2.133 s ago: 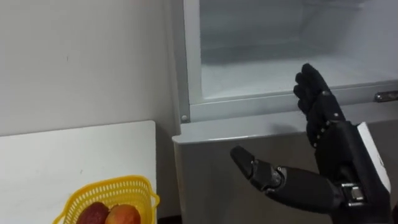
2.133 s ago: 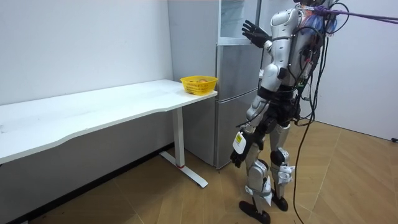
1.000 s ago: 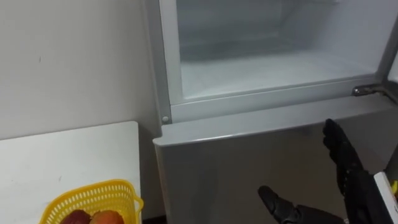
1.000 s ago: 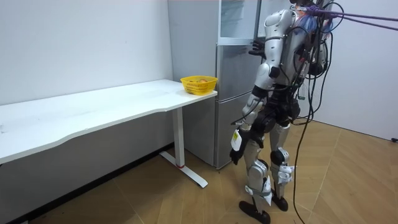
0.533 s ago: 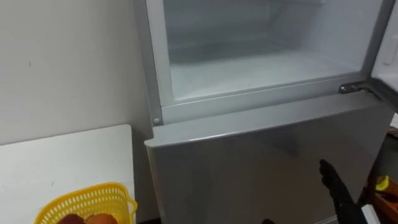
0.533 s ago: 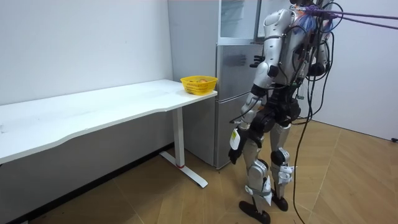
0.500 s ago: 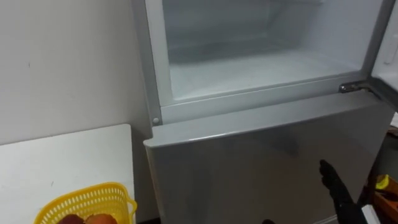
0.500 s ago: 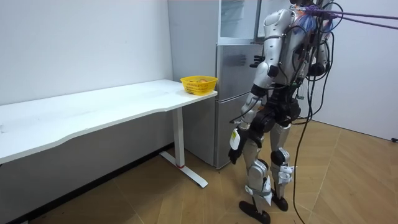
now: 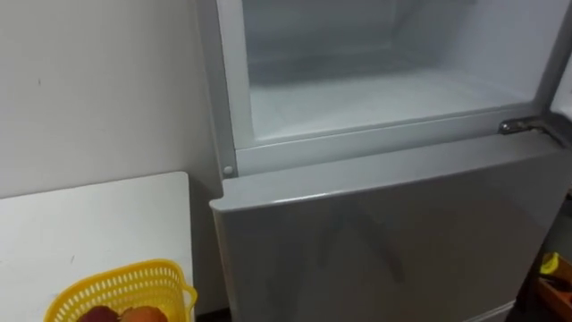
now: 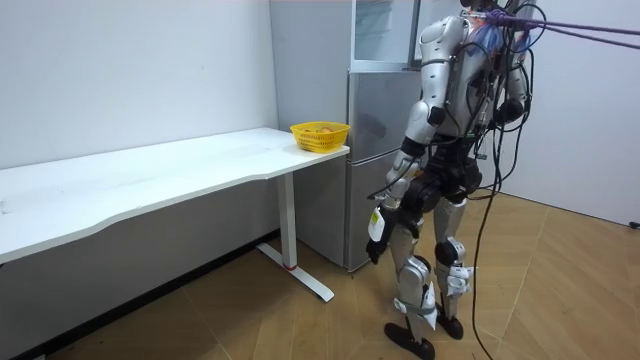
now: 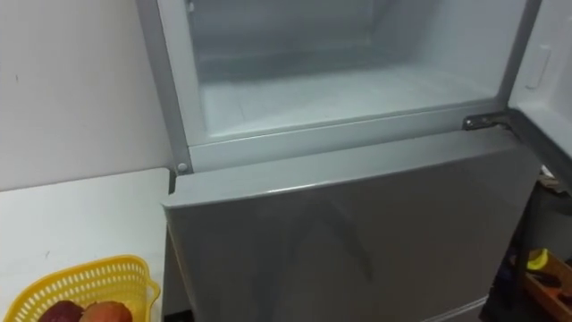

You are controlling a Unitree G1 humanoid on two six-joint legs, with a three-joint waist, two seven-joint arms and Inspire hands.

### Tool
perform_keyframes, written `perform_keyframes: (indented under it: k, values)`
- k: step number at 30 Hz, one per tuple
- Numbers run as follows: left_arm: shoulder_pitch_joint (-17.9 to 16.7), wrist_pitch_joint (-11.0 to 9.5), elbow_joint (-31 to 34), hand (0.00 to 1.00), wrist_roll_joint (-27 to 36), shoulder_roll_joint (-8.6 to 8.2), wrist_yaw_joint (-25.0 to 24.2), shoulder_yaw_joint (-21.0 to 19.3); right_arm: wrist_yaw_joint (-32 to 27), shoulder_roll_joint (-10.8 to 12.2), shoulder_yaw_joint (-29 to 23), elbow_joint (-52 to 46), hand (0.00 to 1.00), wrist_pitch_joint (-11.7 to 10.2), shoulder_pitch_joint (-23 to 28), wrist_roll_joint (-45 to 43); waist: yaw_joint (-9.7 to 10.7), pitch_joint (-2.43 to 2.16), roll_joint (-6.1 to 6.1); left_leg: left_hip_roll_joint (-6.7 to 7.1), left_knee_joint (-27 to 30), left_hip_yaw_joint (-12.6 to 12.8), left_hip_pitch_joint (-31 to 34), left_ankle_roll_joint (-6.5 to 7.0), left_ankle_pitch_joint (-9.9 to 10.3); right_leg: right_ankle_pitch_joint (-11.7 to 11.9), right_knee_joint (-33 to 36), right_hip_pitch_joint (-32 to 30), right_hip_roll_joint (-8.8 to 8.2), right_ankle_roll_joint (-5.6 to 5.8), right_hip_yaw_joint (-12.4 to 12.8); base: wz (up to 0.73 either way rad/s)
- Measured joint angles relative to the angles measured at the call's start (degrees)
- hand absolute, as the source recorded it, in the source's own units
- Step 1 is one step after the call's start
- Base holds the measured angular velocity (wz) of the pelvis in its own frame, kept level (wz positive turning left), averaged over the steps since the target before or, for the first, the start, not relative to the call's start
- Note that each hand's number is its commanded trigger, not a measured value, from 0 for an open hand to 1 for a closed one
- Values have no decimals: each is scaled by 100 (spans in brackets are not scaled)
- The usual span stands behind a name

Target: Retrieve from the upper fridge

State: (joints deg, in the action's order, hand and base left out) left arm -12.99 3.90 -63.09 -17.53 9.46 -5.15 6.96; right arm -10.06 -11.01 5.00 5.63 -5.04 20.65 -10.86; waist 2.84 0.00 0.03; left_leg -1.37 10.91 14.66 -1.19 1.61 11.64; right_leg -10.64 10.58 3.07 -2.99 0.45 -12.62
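Standing before fridge point(image 9: 375, 233) | upper compartment point(image 9: 375, 98) open, bare; fruit point(image 9: 134, 315) in basket point(image 9: 107, 282) left of fridge | retrieval judged done | left hand point(image 10: 379, 248), right hand point(image 10: 396, 183) hang low; grip unreadable

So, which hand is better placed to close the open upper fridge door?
Right, probably: the open door and its hinge lie on the robot's right side, whereas the left hand hangs low by the thigh, nearer the table.
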Motion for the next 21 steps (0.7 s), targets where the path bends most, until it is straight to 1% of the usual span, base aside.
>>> perform_keyframes:
  k: [3,4,6,7,8,10,11,13,15,18,20,21]
  values:
    - [-53,40,91,0,2,6,-2,-5,37,0,43,237,0,-7,-19,-12,-32,-12,-17,0,19,2,-56,-1,-1,-3,-21,-1,8,3,7,0]
    - [-54,87,113,0,2,6,-1,-9,70,7,58,476,0,-8,-51,33,-32,-28,-32,0,35,-12,-58,-1,-1,-2,-57,24,10,3,-8,8]
    - [-53,122,121,0,-1,5,4,-15,124,16,56,870,0,64,-83,91,-32,-30,-43,5,43,-42,-61,-2,0,2,-81,75,8,5,-30,11]
    - [-53,165,121,0,-7,4,11,-21,154,17,54,1078,0,161,-88,211,-39,-30,-45,7,43,-53,-82,-3,1,2,-84,96,5,6,-46,5]
    - [-44,218,116,0,-5,4,30,-44,157,23,51,1295,0,211,-112,286,-39,-29,-48,5,41,-69,-89,-6,3,1,-90,113,5,6,-45,0]
    - [-43,285,123,0,-4,4,56,-144,165,29,41,1662,0,227,-178,366,-28,-25,-58,3,39,-79,-79,-8,4,1,-103,157,-7,5,-50,2]
    - [-31,328,126,0,-3,5,71,-187,190,29,39,1870,0,269,-189,378,-29,-24,-68,3,41,-84,-88,-11,6,0,-114,181,-18,6,-66,4]
    - [-31,337,131,0,-2,4,77,-189,254,34,43,2252,0,290,-259,379,-30,-23,-79,4,45,-91,-106,-15,12,-7,-116,184,-24,9,-84,0]
    - [-39,347,167,0,-3,2,69,-148,275,39,44,2574,0,376,-326,386,-32,-20,-87,6,52,-99,-107,-14,15,-12,-115,182,-30,14,-98,0]
    - [-149,366,338,0,-71,5,68,-183,276,89,29,3183,0,384,-474,393,-31,-29,-121,9,64,-120,-104,-13,15,-14,-113,220,-37,14,-145,6]
    - [-188,366,339,0,-83,5,81,-268,280,168,-64,3698,0,392,-528,621,-36,-14,-147,29,73,-224,-129,-13,15,-13,-190,320,-32,18,-175,19]
    - [-204,368,338,0,-82,5,83,-291,282,181,-70,3818,0,389,-534,707,-42,-15,-154,30,70,-232,-145,-13,16,-14,-192,341,-30,20,-175,11]
